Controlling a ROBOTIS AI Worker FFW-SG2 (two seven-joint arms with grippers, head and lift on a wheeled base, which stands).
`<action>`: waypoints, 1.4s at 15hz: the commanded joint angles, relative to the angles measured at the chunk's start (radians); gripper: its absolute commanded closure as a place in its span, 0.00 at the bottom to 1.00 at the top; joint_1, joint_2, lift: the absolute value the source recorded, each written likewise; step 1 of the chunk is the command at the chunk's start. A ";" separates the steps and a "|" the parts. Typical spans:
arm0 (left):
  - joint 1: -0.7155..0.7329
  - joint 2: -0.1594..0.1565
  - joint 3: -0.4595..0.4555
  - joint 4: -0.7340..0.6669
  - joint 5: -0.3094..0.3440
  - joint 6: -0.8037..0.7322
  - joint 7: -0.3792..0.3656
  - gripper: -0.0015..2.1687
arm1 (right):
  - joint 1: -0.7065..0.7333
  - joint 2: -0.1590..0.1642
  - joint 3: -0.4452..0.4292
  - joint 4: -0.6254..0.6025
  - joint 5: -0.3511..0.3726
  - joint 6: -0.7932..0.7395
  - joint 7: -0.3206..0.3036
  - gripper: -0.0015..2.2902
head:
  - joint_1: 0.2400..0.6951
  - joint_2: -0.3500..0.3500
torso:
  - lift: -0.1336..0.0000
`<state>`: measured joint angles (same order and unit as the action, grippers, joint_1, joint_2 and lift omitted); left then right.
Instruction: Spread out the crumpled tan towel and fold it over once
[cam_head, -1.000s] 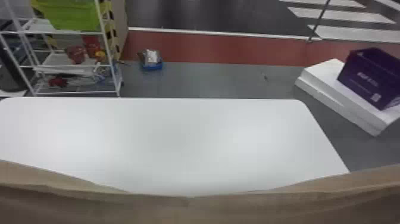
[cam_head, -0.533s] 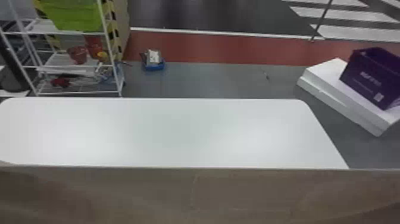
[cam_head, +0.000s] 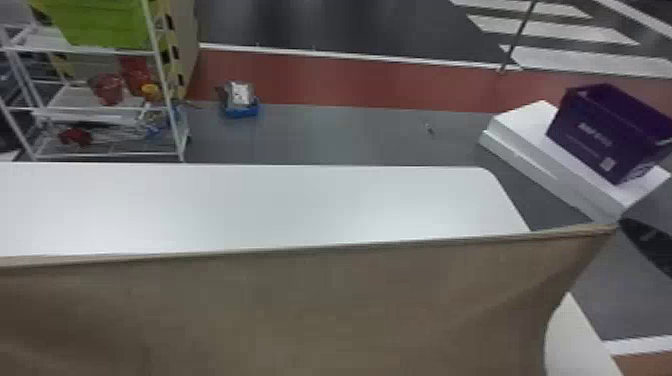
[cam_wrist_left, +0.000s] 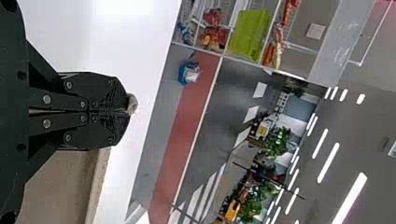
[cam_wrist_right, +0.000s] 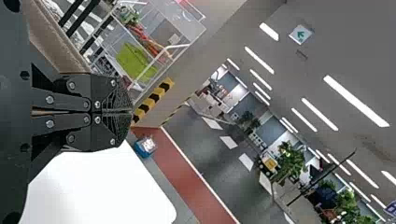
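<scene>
At left, a white rack (cam_head: 110, 156) carries a green bin (cam_head: 100, 22) above a red pot (cam_head: 106, 89). The left end effector (cam_wrist_left: 127, 111) is pressed together, pinching the tan towel (cam_head: 325, 310). A blue tray (cam_head: 242, 111) on the floor holds a grey-and-white item. Along the near side of the bench (cam_head: 250, 205), the towel hangs, its long axis and upper edge running crosswise, rising slightly rightward. The right end effector (cam_wrist_right: 130, 112) is clamped on its corner. Far right, a purple crate (cam_head: 585, 135) sits tilted across white slabs (cam_head: 525, 135).

A white table (cam_head: 260, 205), its far edge straight, its far right corner rounded
</scene>
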<state>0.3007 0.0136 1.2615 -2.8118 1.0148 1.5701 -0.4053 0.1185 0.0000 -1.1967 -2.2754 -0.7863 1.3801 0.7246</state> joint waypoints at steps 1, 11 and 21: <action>0.001 0.014 -0.211 0.000 -0.179 0.001 0.017 0.62 | -0.039 0.001 0.126 0.082 0.078 -0.095 -0.022 0.77 | 1.00 0.29 | 0.07; -0.127 0.058 -0.890 0.313 -0.757 0.001 0.122 0.62 | -0.105 -0.071 0.310 0.468 0.219 -0.491 -0.082 0.77 | 1.00 0.19 | 0.07; -0.198 0.052 -1.056 0.555 -0.798 -0.356 0.215 0.62 | -0.250 -0.184 0.444 0.847 0.294 -0.706 -0.113 0.77 | 1.00 0.12 | 0.07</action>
<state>0.1118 0.0690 0.2304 -2.2836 0.2165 1.2728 -0.1961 -0.1292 -0.1852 -0.7642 -1.4336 -0.4979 0.6864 0.6216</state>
